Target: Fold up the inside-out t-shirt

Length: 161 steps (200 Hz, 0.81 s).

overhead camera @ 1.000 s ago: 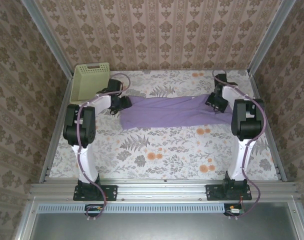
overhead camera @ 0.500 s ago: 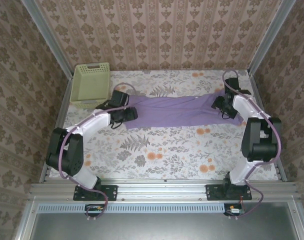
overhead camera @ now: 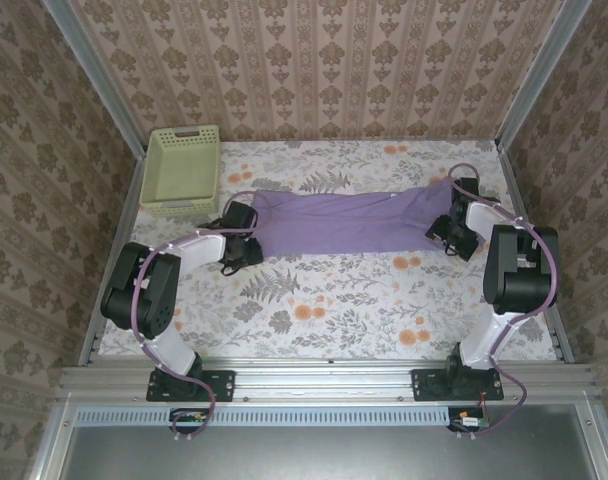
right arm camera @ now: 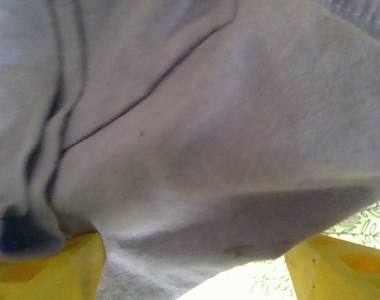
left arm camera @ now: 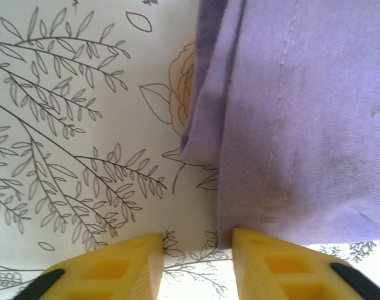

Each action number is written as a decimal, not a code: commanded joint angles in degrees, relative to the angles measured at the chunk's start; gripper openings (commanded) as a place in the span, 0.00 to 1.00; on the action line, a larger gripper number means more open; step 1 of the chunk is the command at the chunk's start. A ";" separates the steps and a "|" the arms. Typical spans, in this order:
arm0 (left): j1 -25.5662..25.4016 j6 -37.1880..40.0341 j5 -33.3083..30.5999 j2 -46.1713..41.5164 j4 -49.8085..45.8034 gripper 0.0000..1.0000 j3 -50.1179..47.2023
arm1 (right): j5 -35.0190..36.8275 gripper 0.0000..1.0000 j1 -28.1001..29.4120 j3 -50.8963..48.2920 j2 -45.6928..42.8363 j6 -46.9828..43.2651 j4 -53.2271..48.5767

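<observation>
The shirt [overhead camera: 354, 222] is lying stretched across the table [overhead camera: 314, 310]. Its ends are being lined up for grasping: left gripper [left arm camera: 196, 240] part-spread beside a corner, right gripper [right arm camera: 193, 262] spread wide, cloth between. Closing is probably being called for next.

The lavender t-shirt [right arm camera: 196, 144] lies soft and rumpled right up against the right claw [right arm camera: 193, 278]. The claw's two yellow fingers [right arm camera: 40, 269] stand wide apart at the bottom corners of the view, and the cloth sags into the gap between them. At the lower left the fabric sits bunched on top of the fingertip, with a small dark pocket of shadow in the fold. The other fingertip [right arm camera: 343, 272] sits just under the cloth's edge; whether they touch I cannot tell. Dark creases slant from the upper middle down to the left. A stitched seam [right arm camera: 365, 15] crosses the top right corner. Below the edge shows a brightly lit sliver of the leaf-printed worktop [right arm camera: 368, 222].
</observation>
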 commanded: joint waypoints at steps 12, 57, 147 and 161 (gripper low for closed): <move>-0.03 2.18 4.38 3.52 8.60 0.30 1.07 | 2.21 0.77 -0.49 1.91 1.57 1.36 -0.05; -1.81 1.89 5.92 -1.26 10.05 0.37 0.85 | 1.92 0.77 -0.53 1.50 0.56 1.28 0.75; -3.65 0.36 -1.26 0.39 2.53 0.43 3.74 | 2.03 0.78 -0.45 0.58 -0.93 0.76 1.04; -3.65 0.62 -1.69 0.74 2.37 0.39 3.86 | 2.76 0.78 -0.54 0.90 -0.17 0.82 0.62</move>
